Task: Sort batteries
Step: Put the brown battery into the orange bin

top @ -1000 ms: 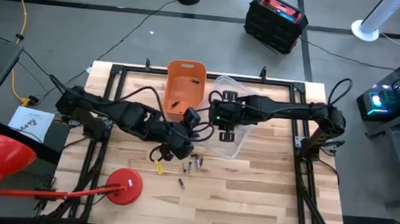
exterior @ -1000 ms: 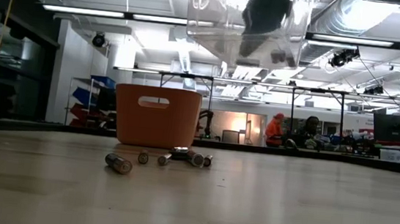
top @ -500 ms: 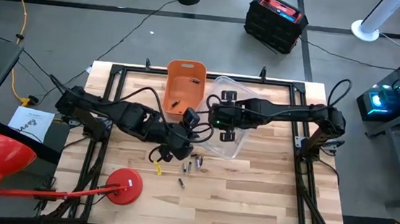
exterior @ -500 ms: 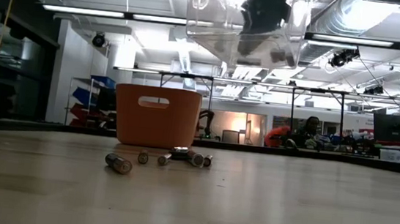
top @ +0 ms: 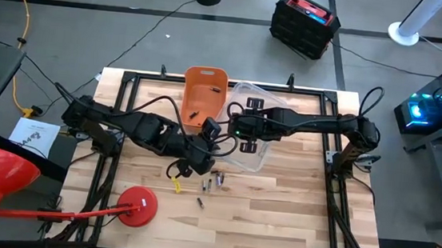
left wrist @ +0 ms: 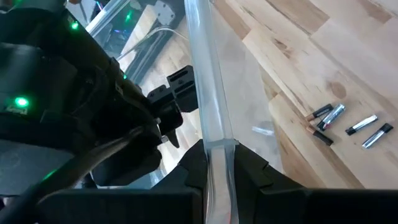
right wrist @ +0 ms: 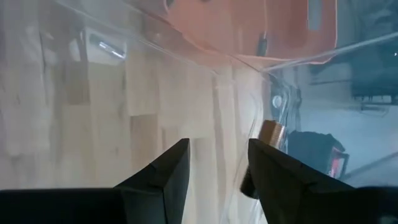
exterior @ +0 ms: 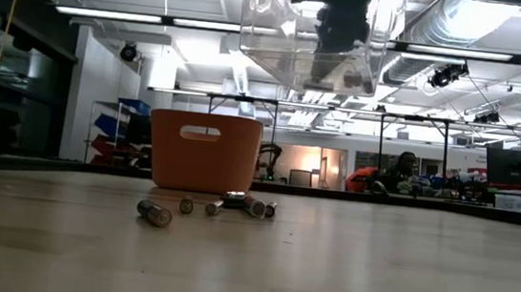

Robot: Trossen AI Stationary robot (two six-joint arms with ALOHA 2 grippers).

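Several small batteries (top: 212,184) lie loose on the wooden table, near of the bins; they also show in the low view (exterior: 207,205) and the left wrist view (left wrist: 345,121). A clear plastic bin (top: 255,157) hangs in the air above the table (exterior: 280,42), with a coppery-topped battery (right wrist: 266,140) inside. My left gripper (top: 217,149) is shut on the bin's rim (left wrist: 219,162). My right gripper (top: 248,138) is open and points down into the clear bin (exterior: 338,38); the battery lies beside its fingers (right wrist: 217,171). The orange bin (top: 204,98) stands on the table to the clear bin's left. My left gripper pinches the clear bin's rim (left wrist: 217,134) between its two fingers, which lie across the rim, one on either side of the wall. The bin is lifted clear of the table.
The orange bin (exterior: 204,150) holds a few batteries (top: 194,115). A red stand with a round base (top: 138,207) lies on the table's near left, and a small yellow tag hangs from my left arm's cable. Bare wood stretches near and right of the loose batteries.
My right gripper has moved a little toward the table's far edge inside the clear bin. The bin has shifted slightly with it and hangs clear of the table as before. The loose batteries have stayed where they were.
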